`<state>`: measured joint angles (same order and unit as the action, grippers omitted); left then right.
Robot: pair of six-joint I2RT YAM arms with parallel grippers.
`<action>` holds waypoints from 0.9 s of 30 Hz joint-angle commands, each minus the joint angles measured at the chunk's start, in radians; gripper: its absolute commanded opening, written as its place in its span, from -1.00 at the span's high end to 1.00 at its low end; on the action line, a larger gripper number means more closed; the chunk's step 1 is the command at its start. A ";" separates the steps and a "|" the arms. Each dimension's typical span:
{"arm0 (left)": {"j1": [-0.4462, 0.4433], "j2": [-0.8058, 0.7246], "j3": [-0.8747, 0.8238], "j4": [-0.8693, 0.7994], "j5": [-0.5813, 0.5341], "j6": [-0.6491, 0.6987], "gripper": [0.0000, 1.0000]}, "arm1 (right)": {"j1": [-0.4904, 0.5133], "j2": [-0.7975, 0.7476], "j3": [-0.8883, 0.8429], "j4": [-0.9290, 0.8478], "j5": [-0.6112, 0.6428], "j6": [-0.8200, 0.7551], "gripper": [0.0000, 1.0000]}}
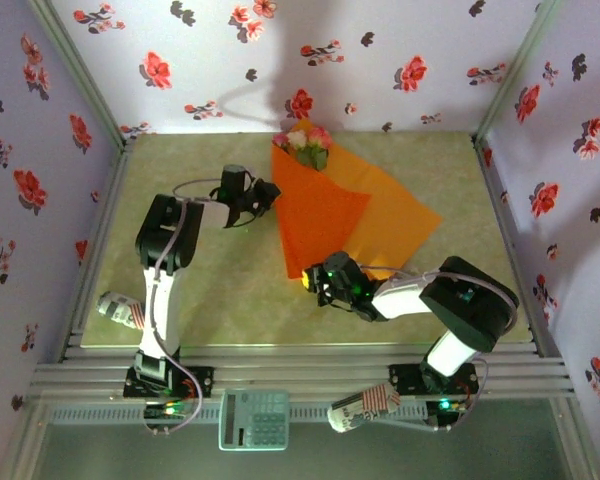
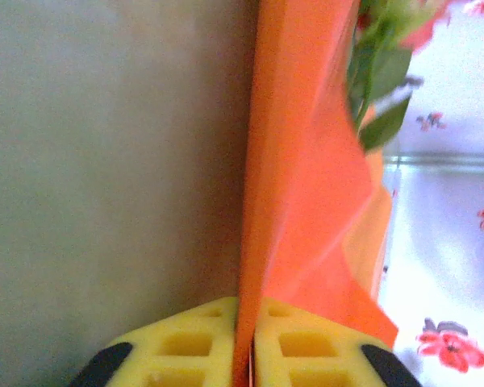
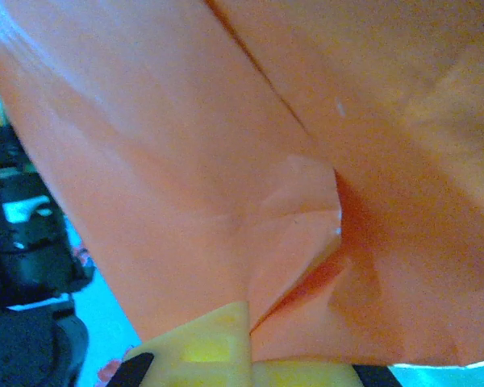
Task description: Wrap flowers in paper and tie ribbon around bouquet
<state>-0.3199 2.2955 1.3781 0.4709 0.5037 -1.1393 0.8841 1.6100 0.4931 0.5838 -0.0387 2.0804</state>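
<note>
The orange paper [image 1: 320,215] lies across the middle of the table, one flap folded over the flowers [image 1: 306,143], whose pink and cream heads stick out at its far end. My left gripper [image 1: 272,195] is at the fold's left edge. In the left wrist view, that gripper [image 2: 244,326] is shut on the paper [image 2: 306,177], with green leaves [image 2: 379,81] beyond. My right gripper [image 1: 315,277] is shut on the near corner. In the right wrist view, the paper [image 3: 185,161] runs between the fingers of the right gripper [image 3: 252,343]. The ribbon is out of view.
White flowered walls close the table [image 1: 210,290] on three sides. A metal rail [image 1: 300,375] runs along the near edge. A calculator [image 1: 253,418] lies in front of it. Striped rolls [image 1: 120,308] sit near the left arm and by the right base [image 1: 365,408].
</note>
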 commanded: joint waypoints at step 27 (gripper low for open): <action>0.119 0.287 0.496 -0.110 -0.033 -0.016 0.57 | -0.018 0.017 0.030 -0.109 -0.113 -0.029 1.00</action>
<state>-0.2302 2.5484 1.8244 0.3630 0.5201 -1.1603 0.8562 1.6001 0.5148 0.5232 -0.1131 2.0724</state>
